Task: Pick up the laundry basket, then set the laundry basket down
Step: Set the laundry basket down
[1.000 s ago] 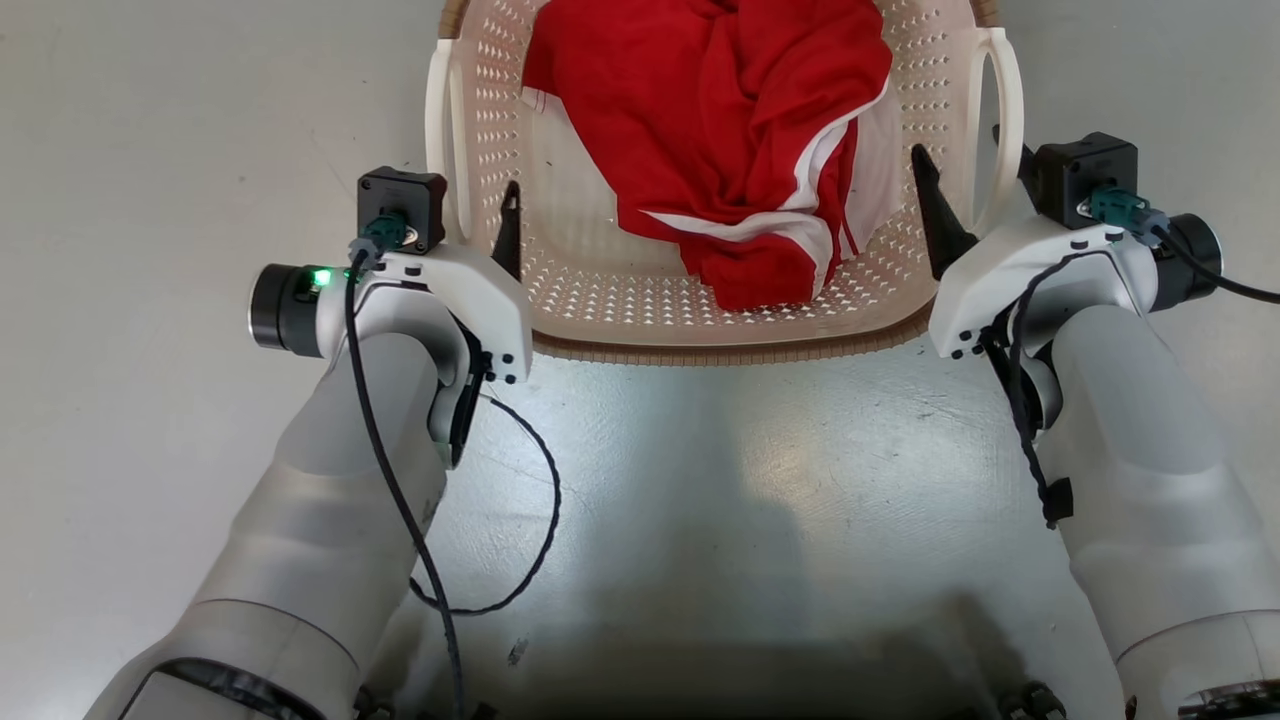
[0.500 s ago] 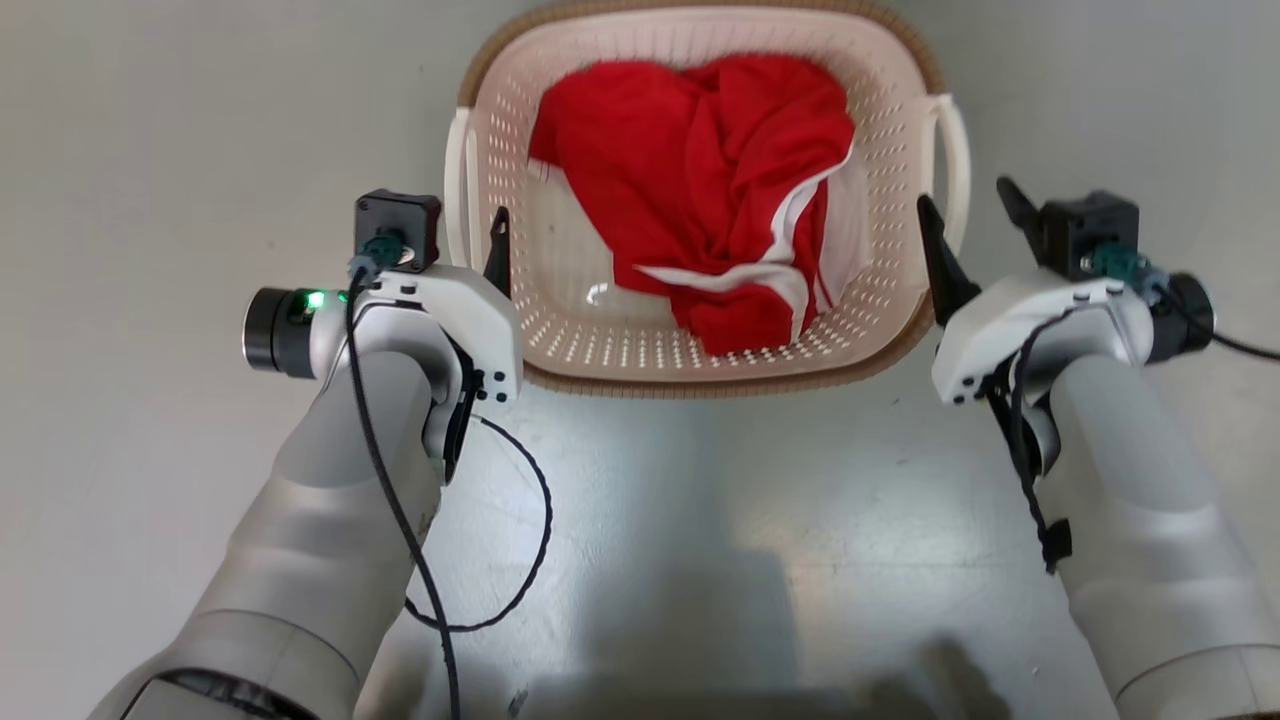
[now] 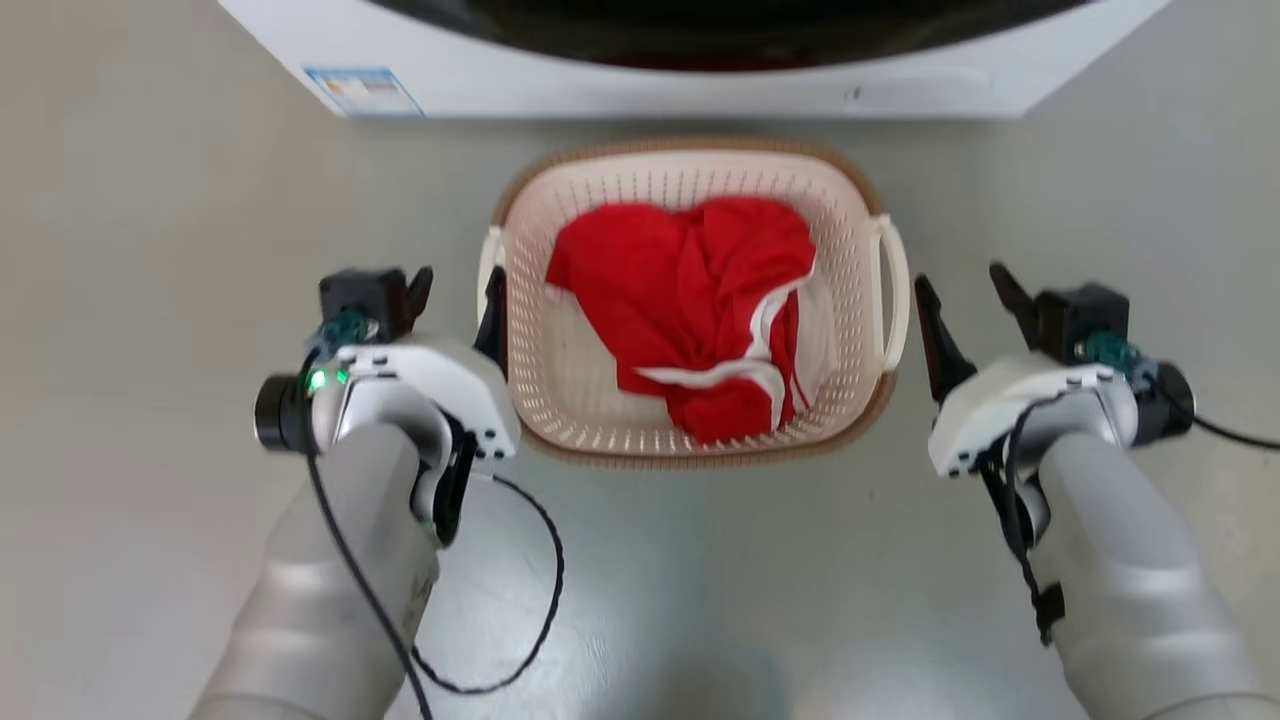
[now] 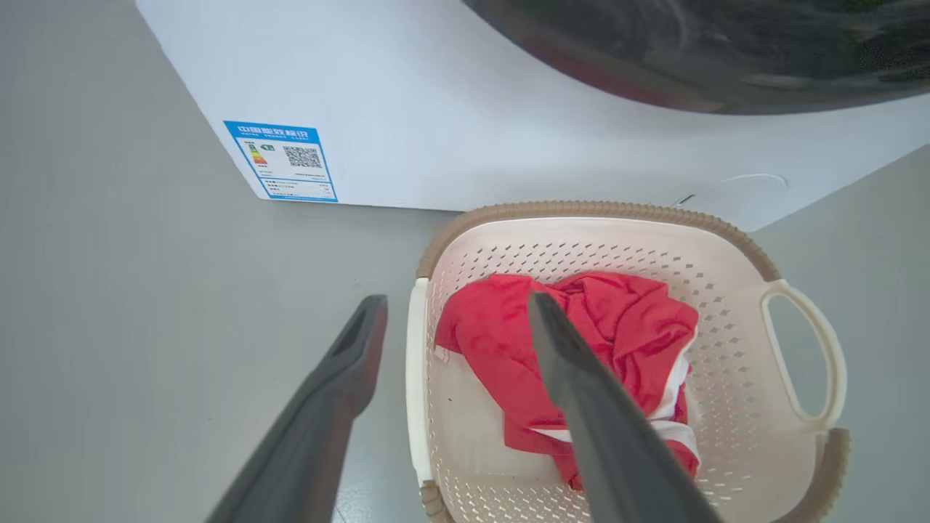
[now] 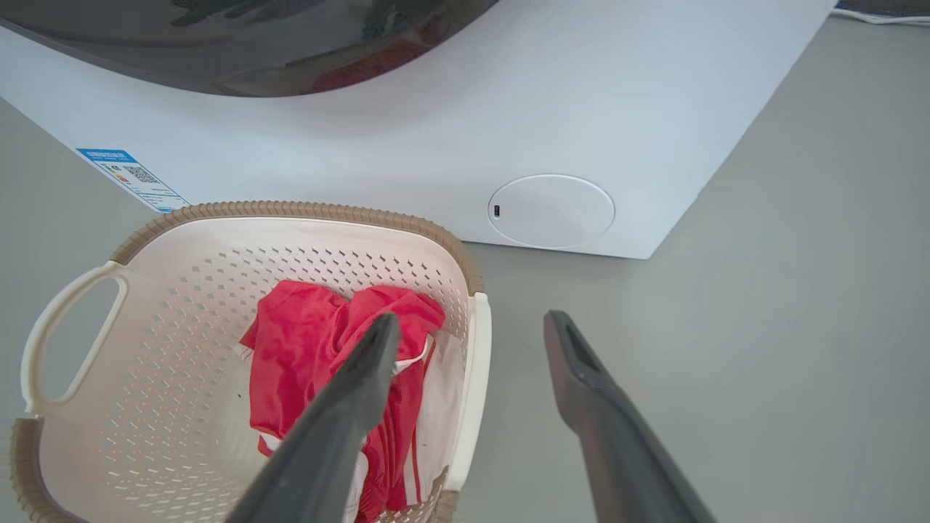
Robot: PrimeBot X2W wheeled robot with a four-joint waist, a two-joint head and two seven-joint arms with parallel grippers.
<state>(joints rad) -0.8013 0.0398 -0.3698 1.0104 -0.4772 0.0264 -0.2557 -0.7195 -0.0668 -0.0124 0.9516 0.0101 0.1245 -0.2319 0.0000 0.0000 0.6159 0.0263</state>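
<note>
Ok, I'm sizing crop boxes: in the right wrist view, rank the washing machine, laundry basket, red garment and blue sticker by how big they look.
1. washing machine, largest even though the frame cuts it off
2. laundry basket
3. red garment, partly hidden, but its rank is clear
4. blue sticker

head camera looks steeply down from above the laundry basket (image 3: 690, 185), with the washing machine (image 3: 640, 80) just beyond it. left wrist camera sits low and close by the basket's left side, facing the machine; right wrist camera mirrors it from the basket's right. all three views share the basket, its red garment (image 3: 680, 290) and the machine's white front.
</note>
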